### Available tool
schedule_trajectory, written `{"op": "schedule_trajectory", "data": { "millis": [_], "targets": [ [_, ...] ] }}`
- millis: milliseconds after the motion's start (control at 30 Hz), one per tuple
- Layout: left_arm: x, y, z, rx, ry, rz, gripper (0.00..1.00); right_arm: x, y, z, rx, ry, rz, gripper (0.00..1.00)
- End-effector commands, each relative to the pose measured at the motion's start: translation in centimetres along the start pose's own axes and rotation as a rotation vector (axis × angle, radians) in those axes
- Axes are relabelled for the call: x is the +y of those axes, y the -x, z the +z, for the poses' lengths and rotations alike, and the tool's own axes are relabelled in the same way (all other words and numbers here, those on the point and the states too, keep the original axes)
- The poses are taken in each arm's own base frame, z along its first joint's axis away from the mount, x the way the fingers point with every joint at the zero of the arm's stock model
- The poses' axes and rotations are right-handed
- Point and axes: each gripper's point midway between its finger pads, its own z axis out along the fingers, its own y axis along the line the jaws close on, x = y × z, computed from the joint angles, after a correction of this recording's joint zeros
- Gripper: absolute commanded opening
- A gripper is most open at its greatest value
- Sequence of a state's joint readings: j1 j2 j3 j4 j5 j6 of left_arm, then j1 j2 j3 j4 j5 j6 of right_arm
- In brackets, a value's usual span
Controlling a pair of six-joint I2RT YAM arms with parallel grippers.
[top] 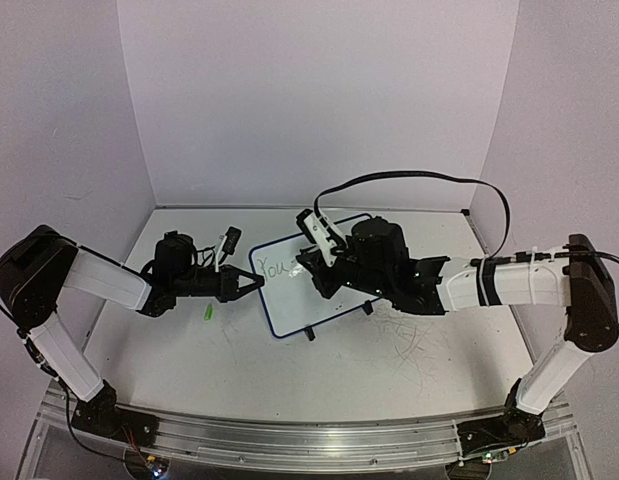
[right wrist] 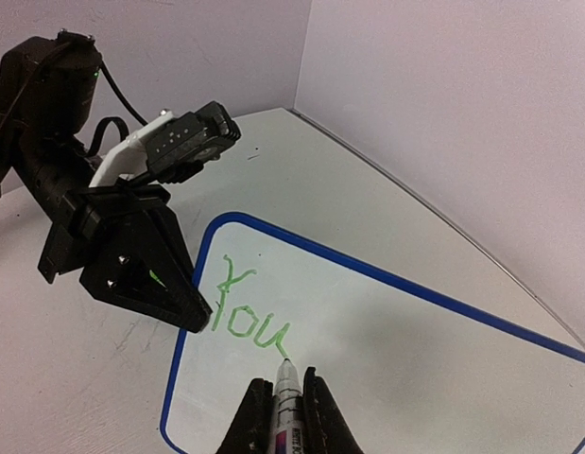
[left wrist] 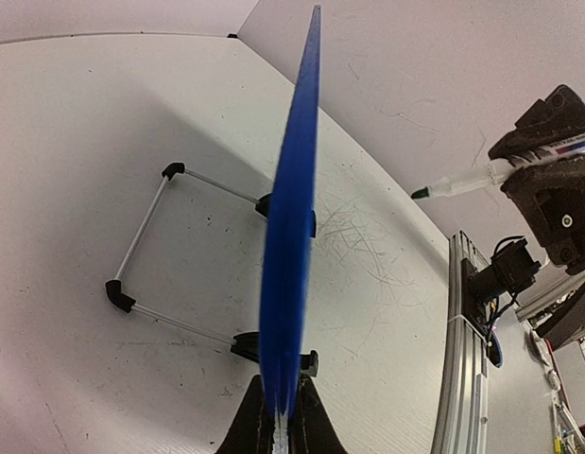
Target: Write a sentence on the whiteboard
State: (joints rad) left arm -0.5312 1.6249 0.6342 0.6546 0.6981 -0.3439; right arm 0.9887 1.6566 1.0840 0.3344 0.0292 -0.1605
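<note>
Whiteboard (top: pixel 311 296) stands on the table (top: pixel 189 360) between the arms, left gripper (left wrist: pixel 281 402) clamped on its edge; right gripper (right wrist: pixel 283 386) pinches a marker (right wrist: pixel 287 402), tip touching the board after green "You" (right wrist: pixel 245 310).

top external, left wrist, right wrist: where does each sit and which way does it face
Top external: above and behind the robot, looking down on the table; left arm, right arm whole, board between them.
Left wrist: on the left arm, looking along the left claw at the board's blue edge, clamped; right claw with pen far right.
Right wrist: on the right arm, looking down its claw at the board's face and green writing; pen gripped in it.
Shared: both wrist views show board, pen and the other claw.
</note>
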Motion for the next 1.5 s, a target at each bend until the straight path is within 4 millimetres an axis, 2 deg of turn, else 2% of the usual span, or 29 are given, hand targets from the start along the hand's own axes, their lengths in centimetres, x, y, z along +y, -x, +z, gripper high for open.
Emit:
{"op": "schedule_trajectory", "data": {
  "millis": [0, 367, 833, 933, 1133, 1300, 1467],
  "targets": [
    [0.9, 0.3, -0.1, 0.003, 0.058, 0.018, 0.00, -1.9, 2.0, -1.0, -0.057, -0.092, 0.031, 0.00],
    [0.9, 0.4, -0.1, 0.007, 0.063, 0.026, 0.00, -4.6, 1.8, -1.4, -0.079, -0.171, 0.126, 0.00],
    [1.1, 0.2, 0.0, 0.015, 0.067, 0.030, 0.00, -1.7, 1.8, -0.2, -0.075, -0.022, 0.043, 0.00],
    [1.0, 0.3, 0.0, 0.015, 0.066, 0.033, 0.00, -1.8, 1.7, 0.0, -0.075, -0.026, 0.049, 0.00],
    [1.0, 0.2, 0.0, 0.018, 0.062, 0.031, 0.00, -3.4, 1.4, -0.1, -0.079, -0.118, 0.094, 0.00],
    [1.0, 0.2, 0.1, 0.021, 0.059, 0.031, 0.00, -2.1, 1.3, 0.6, -0.078, -0.057, 0.078, 0.00],
    [1.0, 0.2, 0.2, 0.023, 0.057, 0.030, 0.00, -2.4, 1.4, 0.9, -0.082, -0.071, 0.065, 0.00]
  ]
}}
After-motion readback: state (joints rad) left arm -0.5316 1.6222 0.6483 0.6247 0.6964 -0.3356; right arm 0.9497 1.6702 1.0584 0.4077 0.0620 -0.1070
